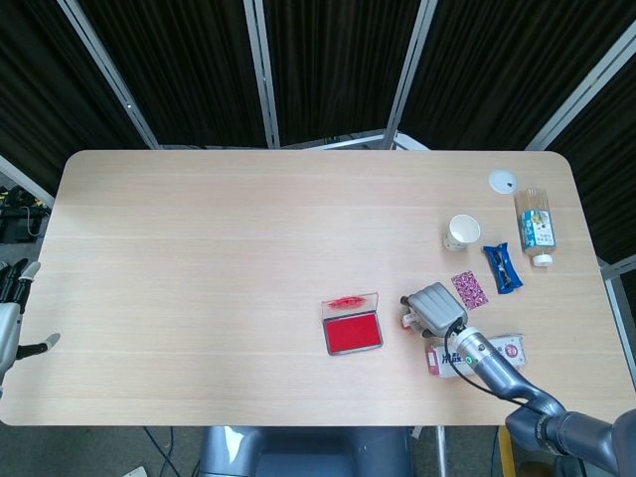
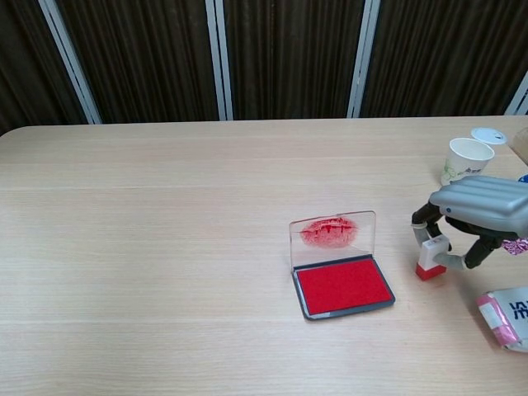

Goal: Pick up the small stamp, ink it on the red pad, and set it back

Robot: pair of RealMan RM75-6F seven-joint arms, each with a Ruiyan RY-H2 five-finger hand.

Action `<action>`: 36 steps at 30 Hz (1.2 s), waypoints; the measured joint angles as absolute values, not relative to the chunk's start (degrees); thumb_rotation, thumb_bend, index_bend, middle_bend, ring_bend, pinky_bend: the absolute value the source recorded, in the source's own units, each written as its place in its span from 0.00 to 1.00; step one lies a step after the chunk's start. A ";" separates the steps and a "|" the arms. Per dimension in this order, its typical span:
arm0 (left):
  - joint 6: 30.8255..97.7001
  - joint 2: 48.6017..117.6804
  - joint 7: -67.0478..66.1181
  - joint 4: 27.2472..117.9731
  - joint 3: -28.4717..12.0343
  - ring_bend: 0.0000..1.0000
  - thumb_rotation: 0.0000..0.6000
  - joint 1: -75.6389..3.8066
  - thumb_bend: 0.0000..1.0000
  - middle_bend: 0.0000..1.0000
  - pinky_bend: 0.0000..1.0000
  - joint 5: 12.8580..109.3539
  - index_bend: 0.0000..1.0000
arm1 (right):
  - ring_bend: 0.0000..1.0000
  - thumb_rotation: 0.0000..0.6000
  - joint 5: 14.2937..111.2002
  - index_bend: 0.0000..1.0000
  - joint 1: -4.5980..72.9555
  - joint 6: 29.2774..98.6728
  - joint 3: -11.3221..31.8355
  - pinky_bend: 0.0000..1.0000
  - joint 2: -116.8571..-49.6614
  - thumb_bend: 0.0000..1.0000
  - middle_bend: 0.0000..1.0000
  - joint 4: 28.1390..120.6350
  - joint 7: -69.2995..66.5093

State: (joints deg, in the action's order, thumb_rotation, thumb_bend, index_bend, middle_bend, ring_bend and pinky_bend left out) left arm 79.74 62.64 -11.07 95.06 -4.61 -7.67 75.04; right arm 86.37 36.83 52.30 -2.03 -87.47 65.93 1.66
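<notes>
The small stamp [image 2: 431, 257], white with a red base, stands on the table just right of the red ink pad [image 2: 342, 285]. My right hand [image 2: 478, 208] arches over it and pinches its white body between thumb and fingers. From above, the right hand [image 1: 435, 308] covers most of the stamp [image 1: 406, 319]. The red pad [image 1: 353, 332] lies open with its clear lid [image 2: 332, 233] standing up, smeared with red ink. My left hand [image 1: 12, 310] shows at the far left edge, off the table, its fingers apart and holding nothing.
A paper cup [image 1: 461, 232], white lid [image 1: 503, 180], plastic bottle [image 1: 537, 225], blue packet [image 1: 502, 266] and pink patterned sachet [image 1: 469, 289] lie at the right. A white and pink packet [image 2: 505, 317] sits near the front right edge.
</notes>
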 measured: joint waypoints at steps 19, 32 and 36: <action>79.63 62.75 -11.53 95.16 -4.54 0.00 1.00 -7.74 0.00 0.00 0.00 74.90 0.00 | 0.84 1.00 87.66 0.41 36.20 53.25 -2.34 1.00 -87.27 0.23 0.55 65.65 0.14; 79.95 62.09 -10.33 95.91 -4.36 0.00 1.00 -7.62 0.00 0.00 0.00 75.99 0.00 | 0.84 1.00 89.20 0.30 34.71 60.38 -0.85 1.00 -82.73 0.21 0.39 72.00 -1.29; 80.45 61.66 -9.60 96.43 -4.28 0.00 1.00 -7.46 0.00 0.00 0.00 76.81 0.00 | 0.82 1.00 90.13 0.25 33.13 65.22 -0.35 1.00 -78.83 0.18 0.33 76.75 -2.09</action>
State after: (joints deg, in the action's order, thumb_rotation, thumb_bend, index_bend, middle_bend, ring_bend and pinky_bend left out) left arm 80.45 61.66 -9.60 96.43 -4.28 -7.46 76.81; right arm 90.13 33.13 65.22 -0.35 -78.83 76.75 -2.09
